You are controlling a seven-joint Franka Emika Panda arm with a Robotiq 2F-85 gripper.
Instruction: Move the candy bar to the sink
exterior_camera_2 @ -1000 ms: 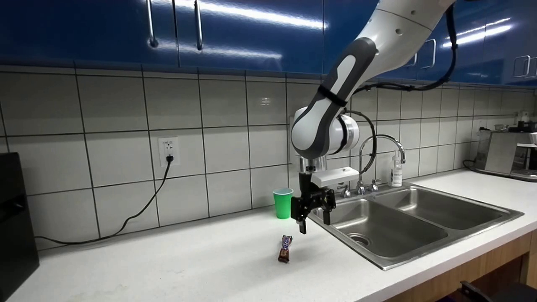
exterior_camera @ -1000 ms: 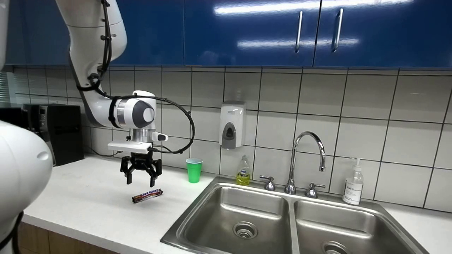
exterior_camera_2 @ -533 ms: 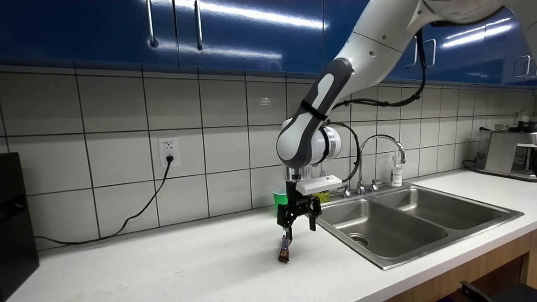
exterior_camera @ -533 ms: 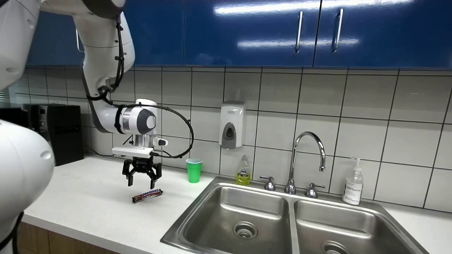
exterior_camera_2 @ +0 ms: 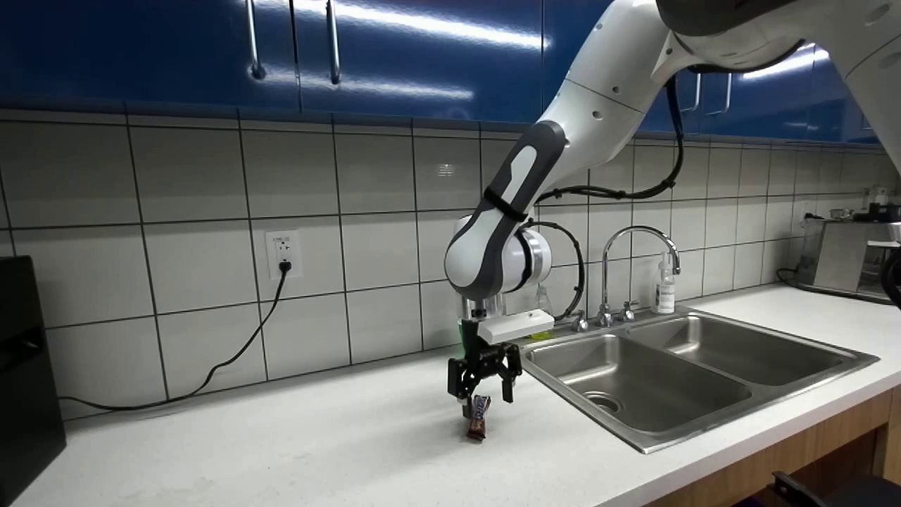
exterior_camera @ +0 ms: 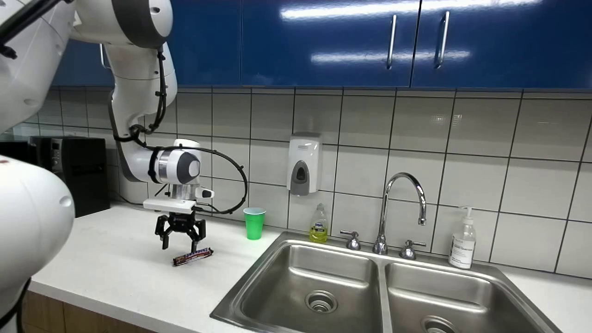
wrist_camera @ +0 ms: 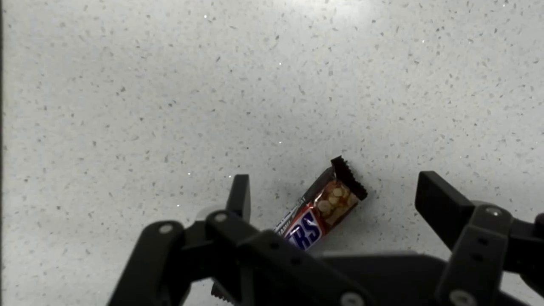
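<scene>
The candy bar (exterior_camera: 193, 257), in a dark brown and red wrapper, lies flat on the white counter; it also shows in an exterior view (exterior_camera_2: 478, 426). My gripper (exterior_camera: 179, 248) is open and empty, pointing down just above the bar. In an exterior view the gripper (exterior_camera_2: 487, 407) has a finger on each side of the bar. In the wrist view the bar (wrist_camera: 325, 210) lies diagonally between the open fingers of the gripper (wrist_camera: 332, 187); its middle is hidden behind the left finger's linkage. The steel double-basin sink (exterior_camera: 383, 291) is apart from the bar, beside it on the counter.
A green cup (exterior_camera: 254, 224) stands near the tiled wall between gripper and sink. A dish soap bottle (exterior_camera: 318, 226), the chrome faucet (exterior_camera: 384, 212) and a pump bottle (exterior_camera: 462, 245) line the sink's back. A black machine (exterior_camera: 85, 173) stands at the counter's far end.
My gripper has come down toward the counter and, in an exterior view, moved left, from beside the candy bar to over it. It stays open. The bar has not moved.
</scene>
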